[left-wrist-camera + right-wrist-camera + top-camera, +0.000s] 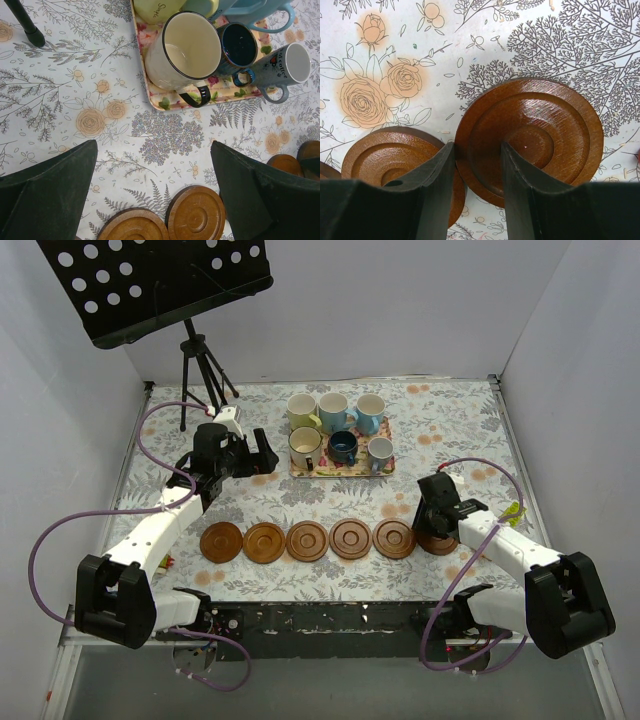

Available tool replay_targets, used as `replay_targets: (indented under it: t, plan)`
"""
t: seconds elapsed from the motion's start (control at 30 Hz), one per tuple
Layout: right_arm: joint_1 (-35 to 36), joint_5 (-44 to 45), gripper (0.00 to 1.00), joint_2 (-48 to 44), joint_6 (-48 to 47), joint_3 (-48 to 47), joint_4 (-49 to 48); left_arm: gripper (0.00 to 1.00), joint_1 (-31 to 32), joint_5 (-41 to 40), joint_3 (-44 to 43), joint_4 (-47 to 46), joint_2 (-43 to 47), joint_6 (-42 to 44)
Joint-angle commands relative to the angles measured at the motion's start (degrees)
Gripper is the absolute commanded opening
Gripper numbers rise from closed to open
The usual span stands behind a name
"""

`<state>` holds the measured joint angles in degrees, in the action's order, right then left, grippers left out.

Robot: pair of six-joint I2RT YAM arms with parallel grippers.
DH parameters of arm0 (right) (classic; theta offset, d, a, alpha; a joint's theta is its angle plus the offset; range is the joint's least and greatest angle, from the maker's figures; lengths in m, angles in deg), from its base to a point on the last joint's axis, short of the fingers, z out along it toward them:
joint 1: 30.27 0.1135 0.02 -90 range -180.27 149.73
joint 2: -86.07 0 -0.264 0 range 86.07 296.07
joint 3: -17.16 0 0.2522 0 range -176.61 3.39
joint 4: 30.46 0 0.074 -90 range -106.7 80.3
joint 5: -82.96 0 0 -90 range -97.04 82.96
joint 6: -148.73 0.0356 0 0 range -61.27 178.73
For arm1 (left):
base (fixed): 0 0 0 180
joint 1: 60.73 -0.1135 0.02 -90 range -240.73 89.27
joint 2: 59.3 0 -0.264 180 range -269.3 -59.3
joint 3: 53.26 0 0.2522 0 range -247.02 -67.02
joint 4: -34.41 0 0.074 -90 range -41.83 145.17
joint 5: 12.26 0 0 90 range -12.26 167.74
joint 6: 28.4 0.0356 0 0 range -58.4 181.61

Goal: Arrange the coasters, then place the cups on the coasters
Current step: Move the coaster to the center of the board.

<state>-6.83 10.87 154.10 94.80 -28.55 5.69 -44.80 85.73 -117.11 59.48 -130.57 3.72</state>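
Observation:
Five reddish-brown coasters (pixel 307 541) lie in a row near the front of the table. At the row's right end my right gripper (pixel 437 525) is shut on a sixth coaster (pixel 540 132). One finger sits at its left rim and the other on its top face near the centre, and it overlaps its neighbour (pixel 385 155). The cups stand on a floral tray (pixel 340 472): cream (pixel 185 50), dark blue (pixel 239 45), grey (pixel 295 62), with yellow-green (pixel 302 410) and two light blue (pixel 352 412) behind. My left gripper (pixel 154 150) hangs open and empty over bare cloth between the tray and two coasters (pixel 195 215).
A black music stand on a tripod (pixel 195 380) occupies the back left corner. Purple cables (pixel 150 440) loop beside both arms. White walls enclose the floral tablecloth on three sides. The arm bases sit at the front edge.

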Motion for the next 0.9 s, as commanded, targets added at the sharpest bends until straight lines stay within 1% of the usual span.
replay_targets:
  t: [0.0, 0.13, 0.23, 0.3, 0.4, 0.7, 0.87]
  plan:
    - [0.7, -0.9, 0.40, 0.8, 2.3, 0.5, 0.5, 0.98, 0.1, 0.3, 0.2, -0.9, 1.2, 0.1]
    - [0.9, -0.4, 0.45, 0.4, 2.2, 0.1, 1.1, 0.98, 0.1, 0.2, 0.2, -0.7, 1.2, 0.2]
    - [1.1, -0.1, 0.52, -0.2, 2.0, -0.7, 1.7, 0.98, 0.0, -0.1, 0.3, -0.8, 1.2, 0.2]
    - [1.1, 0.1, 0.55, -1.1, 1.5, -1.2, 2.0, 0.98, 0.1, -0.3, 0.3, -0.8, 1.4, 0.2]
    - [1.1, 0.4, 0.57, -2.0, 0.9, -2.2, 2.5, 0.98, 0.0, -0.6, 0.4, -1.1, 1.9, 0.3]
    - [1.1, 0.8, 0.57, -4.7, -0.7, -6.0, 3.7, 0.98, 0.0, -2.2, 1.3, -2.3, 3.4, 0.7]
    - [1.1, 1.4, 0.55, -7.1, -3.9, -6.5, 1.9, 0.98, 0.1, -2.8, 1.7, -2.6, 4.1, 1.2]
